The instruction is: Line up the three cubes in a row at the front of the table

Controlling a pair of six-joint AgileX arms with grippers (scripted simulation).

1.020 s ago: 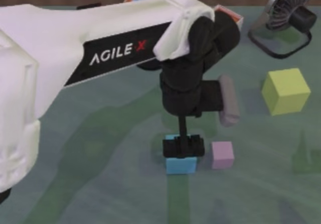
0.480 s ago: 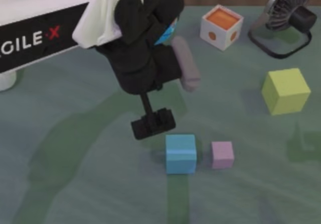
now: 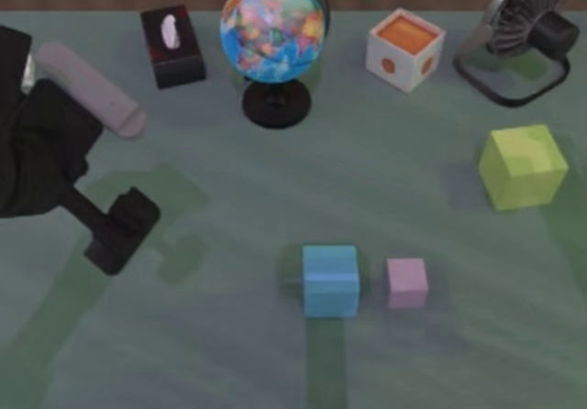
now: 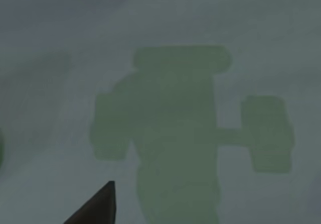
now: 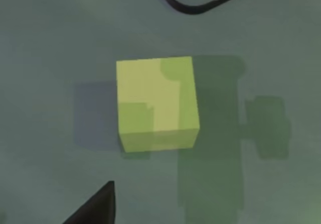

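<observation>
Blue cube (image 3: 330,281) and pink cube (image 3: 406,281) sit side by side lower centre of the counter (image 3: 211,354), left gripper (image 3: 121,231) empty at frame left, fingers' gap unclear; next the right arm, apparently overhead, must fetch the yellow-green cube (image 3: 523,166) at right edge.

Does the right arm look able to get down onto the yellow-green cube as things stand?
Probably yes. The right wrist view looks straight down on the yellow-green cube, and bare table surrounds it. The fan stands apart behind it. The left gripper is far off at the table's left.
</observation>
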